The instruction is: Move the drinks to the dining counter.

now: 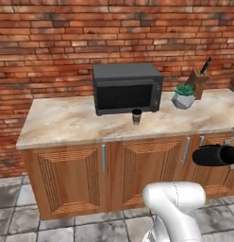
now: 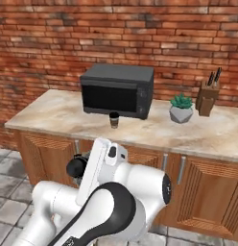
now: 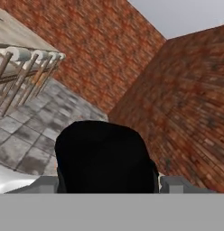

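Hand (image 3: 107,187) is pinching the black bottle (image 3: 104,155): in the hand view the bottle fills the gap between the two fingertips, the grey pads sitting against it on both sides. In the left base view the same bottle (image 1: 214,155) shows at the right edge, lying roughly level, long axis sideways across the frame, out in front of the cabinet doors and below the bench top (image 1: 67,123). So it is carried, not resting on anything.

Coffee cup (image 1: 136,116) sits upright on the bench just in front of the microwave (image 1: 127,88), near its right half; same spot in the right base view (image 2: 114,120). It's well apart from the hand, up and to the left of the carried bottle. Plant pot (image 1: 184,97) and knife block (image 1: 200,80) stand further right on the bench, not in the way.

Hand camera looks along the bottle at tiled floor, a brick corner and a row of stools (image 3: 35,58) at upper left. Judging by those, the dining counter lies off to that side of the hand, away from the microwave bench.

Step in hand, as I read it: transporting the bottle. Key point for the set-down: the bottle is held sideways, so the wrist must rotate it upright before release. Cup is still to fetch.
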You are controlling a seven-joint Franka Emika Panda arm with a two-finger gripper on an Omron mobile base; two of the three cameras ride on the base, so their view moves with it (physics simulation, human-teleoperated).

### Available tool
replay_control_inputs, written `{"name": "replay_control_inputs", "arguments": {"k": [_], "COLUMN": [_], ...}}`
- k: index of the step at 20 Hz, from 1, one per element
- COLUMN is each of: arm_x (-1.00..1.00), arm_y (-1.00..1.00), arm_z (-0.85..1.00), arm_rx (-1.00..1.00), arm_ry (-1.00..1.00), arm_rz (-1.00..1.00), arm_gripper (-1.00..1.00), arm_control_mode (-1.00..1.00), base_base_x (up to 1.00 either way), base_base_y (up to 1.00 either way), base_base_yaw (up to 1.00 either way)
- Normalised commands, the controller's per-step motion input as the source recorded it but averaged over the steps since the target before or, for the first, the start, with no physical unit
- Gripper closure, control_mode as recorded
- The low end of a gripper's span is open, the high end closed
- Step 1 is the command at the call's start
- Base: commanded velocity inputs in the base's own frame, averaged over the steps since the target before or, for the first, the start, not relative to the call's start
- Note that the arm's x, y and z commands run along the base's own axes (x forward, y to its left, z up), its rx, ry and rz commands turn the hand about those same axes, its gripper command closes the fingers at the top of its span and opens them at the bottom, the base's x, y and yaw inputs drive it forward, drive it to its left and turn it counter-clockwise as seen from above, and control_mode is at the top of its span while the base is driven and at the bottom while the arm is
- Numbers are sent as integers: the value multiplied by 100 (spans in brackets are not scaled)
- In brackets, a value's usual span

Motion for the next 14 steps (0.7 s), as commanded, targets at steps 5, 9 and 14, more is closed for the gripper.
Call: {"name": "replay_control_inputs", "arguments": {"k": [5, 9, 14], "arm_x": [0, 0, 0], "arm_y": [0, 0, 0], "arm_z": [0, 0, 0], "arm_rx": [0, 0, 0], "arm_ry": [0, 0, 0], "arm_rz": [0, 0, 0], "arm_gripper": [100, 100, 100], "arm_control_mode": [100, 100, 100], "base_base_x": [-91, -49, -19], "base_base_y": [6, 21, 26], "base_base_yaw": [57, 75, 86]}}
